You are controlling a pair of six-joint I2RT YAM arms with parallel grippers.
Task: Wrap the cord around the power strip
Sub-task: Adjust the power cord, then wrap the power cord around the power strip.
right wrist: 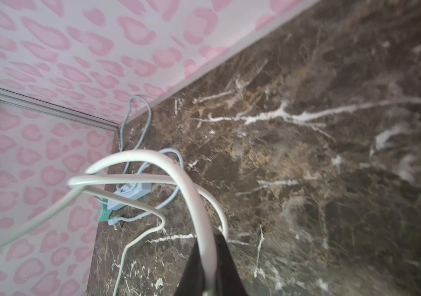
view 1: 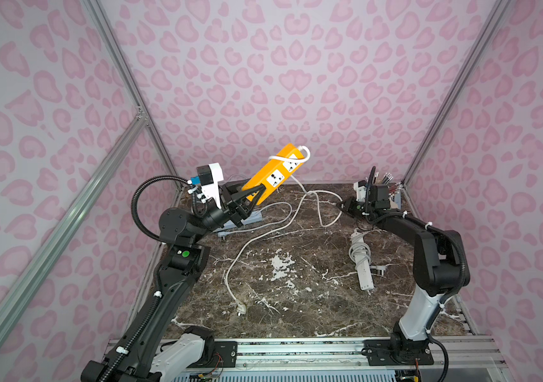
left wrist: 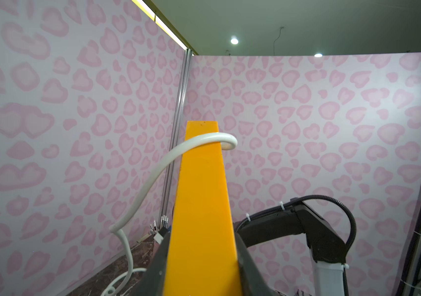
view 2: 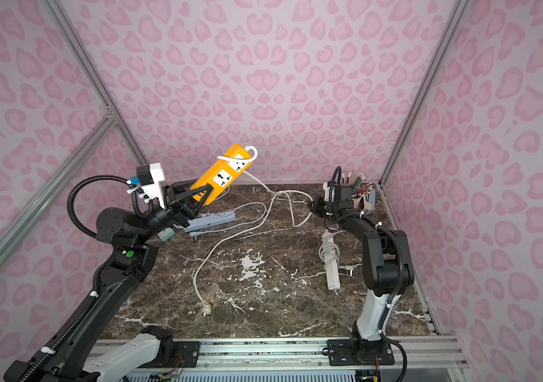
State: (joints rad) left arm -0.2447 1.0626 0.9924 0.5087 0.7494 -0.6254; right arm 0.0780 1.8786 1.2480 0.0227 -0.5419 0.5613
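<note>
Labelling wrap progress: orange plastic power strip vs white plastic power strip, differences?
Orange power strip: tilted aloft in the left gripper; white power strip: flat on the marble table. Orange strip's white cord has one loop on, rest loose; white strip's cord is bundled up. Both: long slim bars.

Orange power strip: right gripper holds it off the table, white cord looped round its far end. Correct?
No: the left gripper holds the orange power strip, as both top views show. Otherwise right: off the table, white cord looped round its far end.
</note>
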